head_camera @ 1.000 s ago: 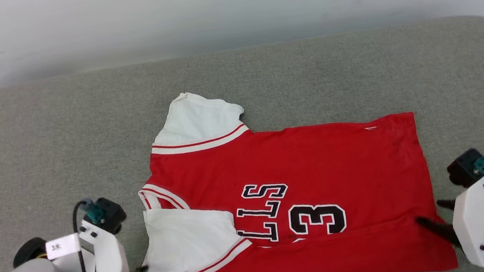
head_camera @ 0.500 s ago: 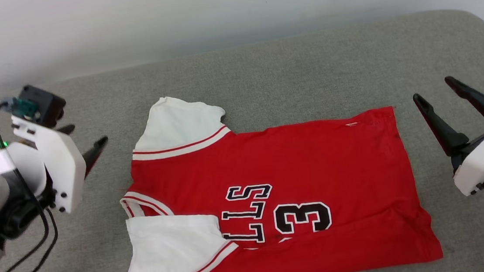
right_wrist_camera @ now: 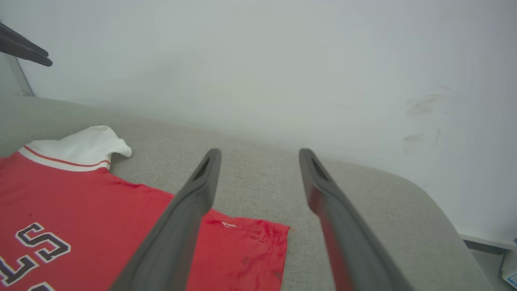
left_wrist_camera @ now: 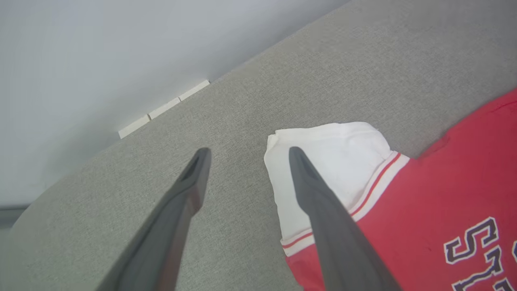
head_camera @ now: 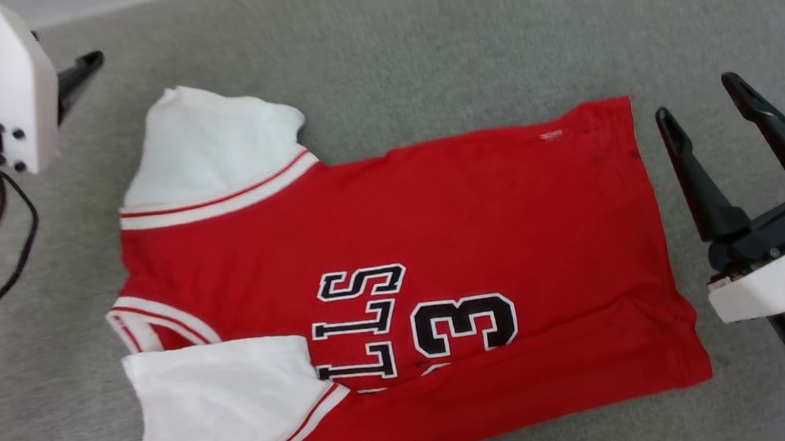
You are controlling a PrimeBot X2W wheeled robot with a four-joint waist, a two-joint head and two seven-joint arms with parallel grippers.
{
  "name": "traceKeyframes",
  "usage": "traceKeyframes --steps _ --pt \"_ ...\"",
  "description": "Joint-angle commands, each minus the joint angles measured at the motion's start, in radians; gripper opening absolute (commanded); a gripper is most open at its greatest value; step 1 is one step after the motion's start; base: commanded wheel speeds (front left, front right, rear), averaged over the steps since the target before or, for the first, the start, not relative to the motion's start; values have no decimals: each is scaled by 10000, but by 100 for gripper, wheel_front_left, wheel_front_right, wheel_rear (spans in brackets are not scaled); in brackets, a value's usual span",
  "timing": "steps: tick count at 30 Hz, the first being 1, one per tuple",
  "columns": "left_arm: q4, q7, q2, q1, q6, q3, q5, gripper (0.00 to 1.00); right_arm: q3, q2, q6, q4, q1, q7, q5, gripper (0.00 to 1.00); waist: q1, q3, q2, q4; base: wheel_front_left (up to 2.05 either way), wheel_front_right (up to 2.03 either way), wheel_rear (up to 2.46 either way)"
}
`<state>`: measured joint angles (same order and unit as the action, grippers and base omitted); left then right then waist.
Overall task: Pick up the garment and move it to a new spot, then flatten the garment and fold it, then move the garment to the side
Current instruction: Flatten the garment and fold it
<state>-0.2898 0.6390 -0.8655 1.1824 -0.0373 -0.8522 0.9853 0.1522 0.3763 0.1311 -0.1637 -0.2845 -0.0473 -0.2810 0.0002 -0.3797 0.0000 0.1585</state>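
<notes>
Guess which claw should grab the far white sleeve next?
Probably the left claw: open, right beside that sleeve of the garment. The right claw, also open, sits past the hem.

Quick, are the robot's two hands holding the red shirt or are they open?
Left gripper: open, holding nothing.
Right gripper: open, holding nothing.

Plain indoor room, more like a test or lab space than a furnished home: a bare white wall carrying scuffs, with pale skirting at its foot. A grey fabric-covered pad with a rounded corner stands against that wall. The exact kind of premises cannot be fixed.
</notes>
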Motion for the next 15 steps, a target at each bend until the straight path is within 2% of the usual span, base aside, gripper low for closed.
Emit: traceKeyframes --steps 1,10,15 --pt "-50 73 50 74 -49 -18 54 100 9 -48 -8 -36 16 24 19 100 -2 -583 0 402 0 0 0" --pt "-484 2823 31 1551 -523 -600 173 100 313 -265 -8 -437 -397 101 293 100 -2 -1869 0 1032 0 0 0" --pt "-705 3608 -53 1939 -569 -1020 -243 100 425 -330 -8 -222 -586 -64 257 100 -2 -2340 0 1226 0 0 0"
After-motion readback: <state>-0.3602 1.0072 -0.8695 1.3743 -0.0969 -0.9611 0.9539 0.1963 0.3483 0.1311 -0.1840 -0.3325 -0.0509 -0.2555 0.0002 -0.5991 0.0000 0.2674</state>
